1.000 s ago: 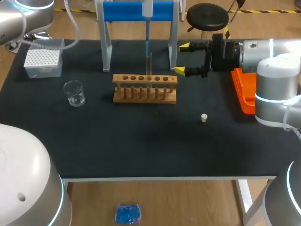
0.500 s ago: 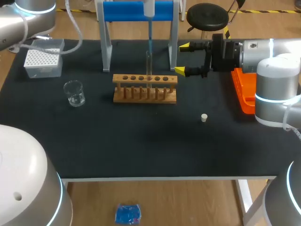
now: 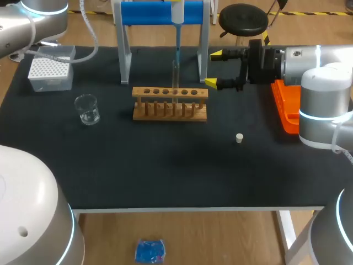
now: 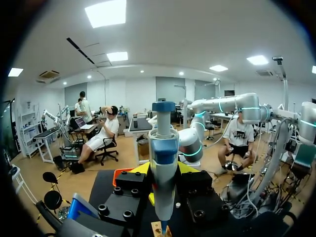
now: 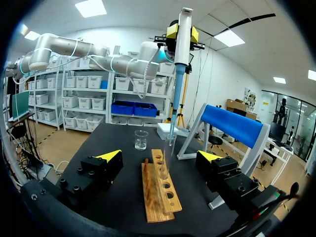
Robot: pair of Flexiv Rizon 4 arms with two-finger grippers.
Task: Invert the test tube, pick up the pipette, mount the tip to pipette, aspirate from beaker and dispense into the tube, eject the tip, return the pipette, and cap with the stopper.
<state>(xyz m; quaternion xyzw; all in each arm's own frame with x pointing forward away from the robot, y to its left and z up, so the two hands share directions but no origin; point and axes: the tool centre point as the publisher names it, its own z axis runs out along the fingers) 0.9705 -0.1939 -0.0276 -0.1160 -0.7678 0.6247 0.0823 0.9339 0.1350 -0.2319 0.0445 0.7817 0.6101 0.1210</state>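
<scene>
The pipette (image 5: 180, 47) is grasped by the left gripper (image 4: 164, 170), whose yellow fingers are pressed on its body from two sides. It is held upright above the wooden rack (image 3: 170, 105). Its tip (image 5: 172, 131) is pointed down at the mouth of the test tube (image 3: 175, 76), which is stood upright in the rack; whether the tip is inside cannot be told. The right gripper (image 3: 215, 69) is held released, with fingers wide apart, near the right end of the rack. The beaker (image 3: 87, 109) is placed to the left of the rack. The stopper (image 3: 239, 138) is laid on the black table (image 3: 165, 171), apart from everything.
</scene>
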